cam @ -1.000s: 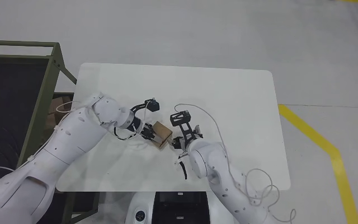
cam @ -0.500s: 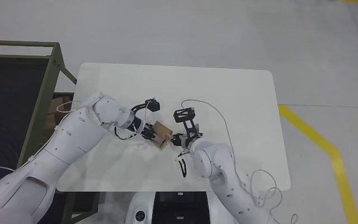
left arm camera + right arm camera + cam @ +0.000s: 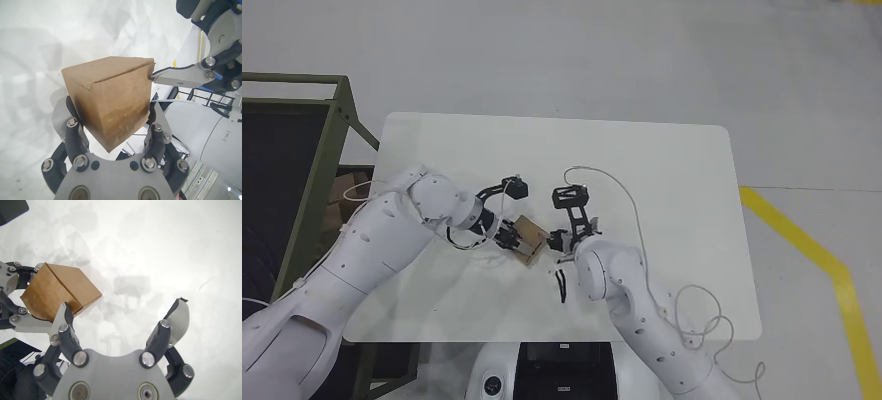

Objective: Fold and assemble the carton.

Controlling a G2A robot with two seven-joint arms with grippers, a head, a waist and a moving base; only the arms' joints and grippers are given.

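We see a pale grey floor (image 3: 542, 50) crossed by a yellow floor stripe (image 3: 802, 245), and beneath both grippers a white rounded table (image 3: 662, 170). The left gripper (image 3: 111, 109) clamps the small brown cardboard carton (image 3: 109, 98) between its fingers. The right gripper (image 3: 122, 306) is spread wide, with one fingertip touching the carton's corner. Since a second ago the right gripper has edged in to the carton, and the left has stayed put.

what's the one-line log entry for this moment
left hand: shut on carton | right hand: open, one fingertip at carton corner | carton: folded into box shape, over table
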